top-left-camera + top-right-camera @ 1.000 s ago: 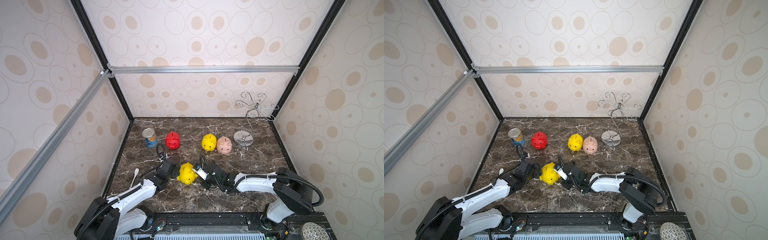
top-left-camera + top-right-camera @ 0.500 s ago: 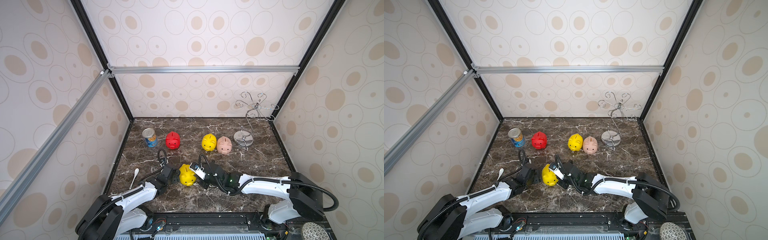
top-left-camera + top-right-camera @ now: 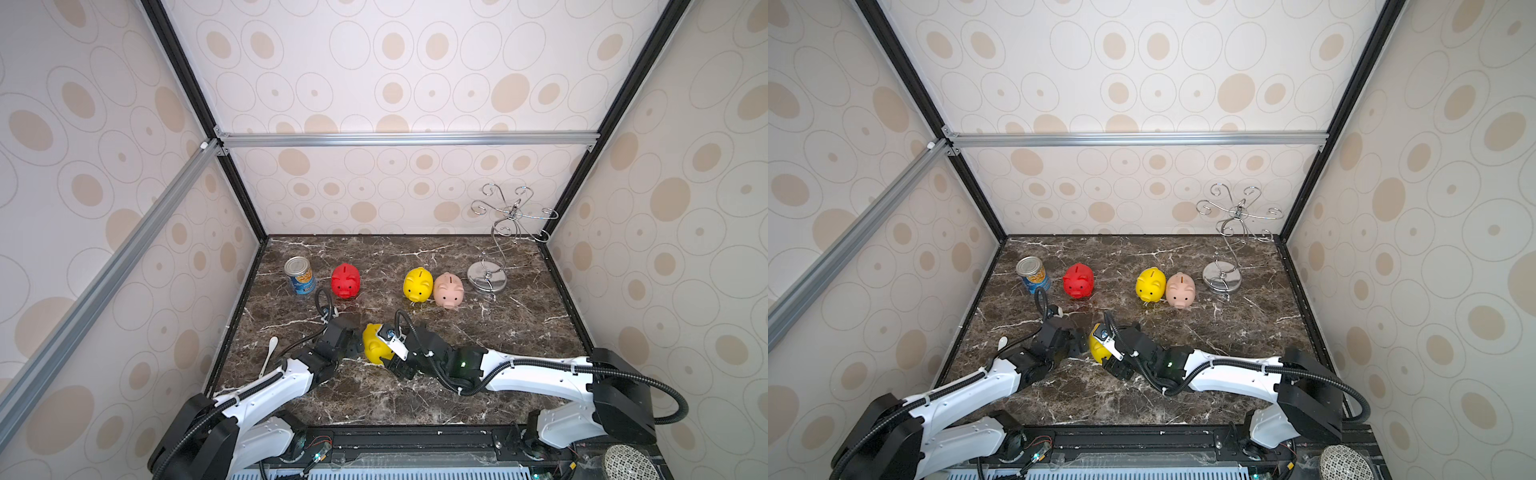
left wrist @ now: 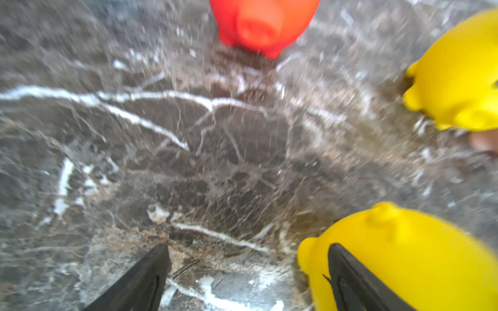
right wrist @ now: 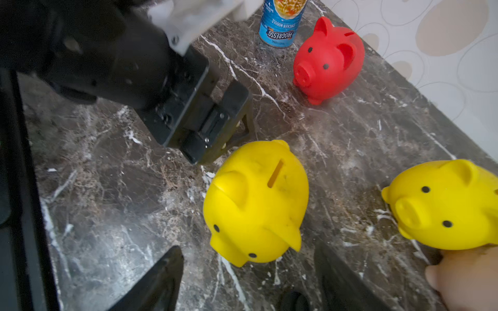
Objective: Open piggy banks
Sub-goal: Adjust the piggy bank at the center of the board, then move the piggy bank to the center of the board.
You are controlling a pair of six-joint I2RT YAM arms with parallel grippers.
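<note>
The near yellow piggy bank (image 5: pixel 256 204) (image 3: pixel 375 347) stands upright on the marble, coin slot up, snout toward my right gripper (image 5: pixel 246 251). That gripper is open, its fingers either side of the snout without touching. My left gripper (image 4: pixel 248 245) (image 5: pixel 234 145) is open behind the pig. One of its fingers (image 4: pixel 350 280) lies across the pig's rear (image 4: pixel 404 264), the other over bare table. Further back stand a red piggy bank (image 3: pixel 345 280) (image 5: pixel 328 59), a second yellow one (image 3: pixel 417 284) (image 5: pixel 444 204) and a pink one (image 3: pixel 448 289).
A blue-labelled can (image 3: pixel 300 275) stands left of the red pig. A wire stand on a round chrome base (image 3: pixel 487 278) is at the back right, a white spoon (image 3: pixel 270 353) by the left wall.
Both grippers were shut on the near yellow pig, one from each side. Both have now opened and let go, leaving it standing on the table.
</note>
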